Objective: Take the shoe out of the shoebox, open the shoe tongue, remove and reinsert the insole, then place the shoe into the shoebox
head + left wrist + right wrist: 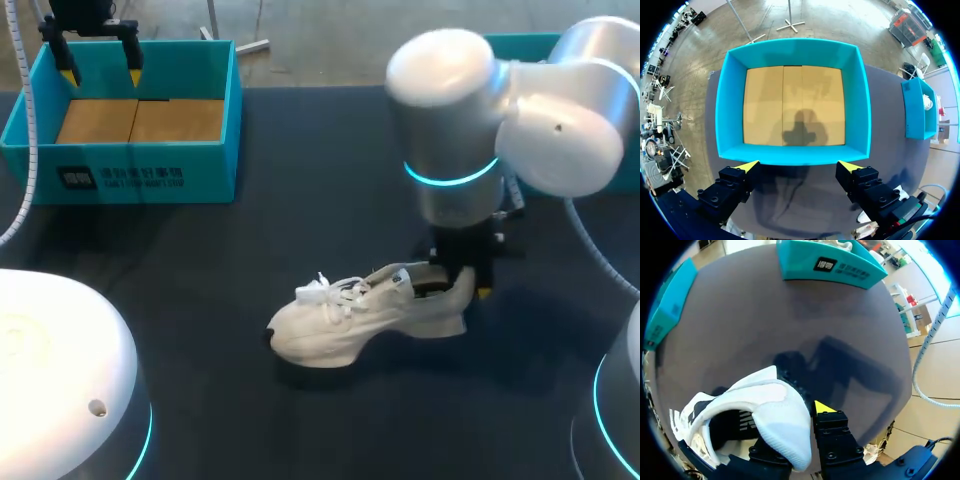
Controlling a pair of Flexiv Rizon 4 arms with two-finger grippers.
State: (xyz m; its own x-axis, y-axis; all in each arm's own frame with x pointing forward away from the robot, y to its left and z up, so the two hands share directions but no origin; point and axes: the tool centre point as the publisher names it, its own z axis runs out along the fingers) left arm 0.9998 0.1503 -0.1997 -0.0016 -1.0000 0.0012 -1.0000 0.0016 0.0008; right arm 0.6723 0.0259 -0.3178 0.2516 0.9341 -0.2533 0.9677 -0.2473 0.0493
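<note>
A white sneaker (365, 312) hangs above the dark table near the middle, toe toward the left, laces loose. My right gripper (465, 285) is shut on its heel wall. In the right wrist view one yellow-tipped finger (824, 407) sits outside the heel of the sneaker (765, 405), and the other is hidden inside the shoe opening. The teal shoebox (150, 175) stands at the back left, holding nothing on its brown cardboard floor (795, 105). My left gripper (100, 50) hangs open above the box's far edge; its own view shows its tips (799, 166) spread wide over a box wall (790, 155).
A second teal box (520, 45) sits at the back right behind my right arm, with something white inside it (926, 102). It also shows ahead of the right gripper (830, 265). Dark tabletop (300, 230) lies between shoebox and sneaker.
</note>
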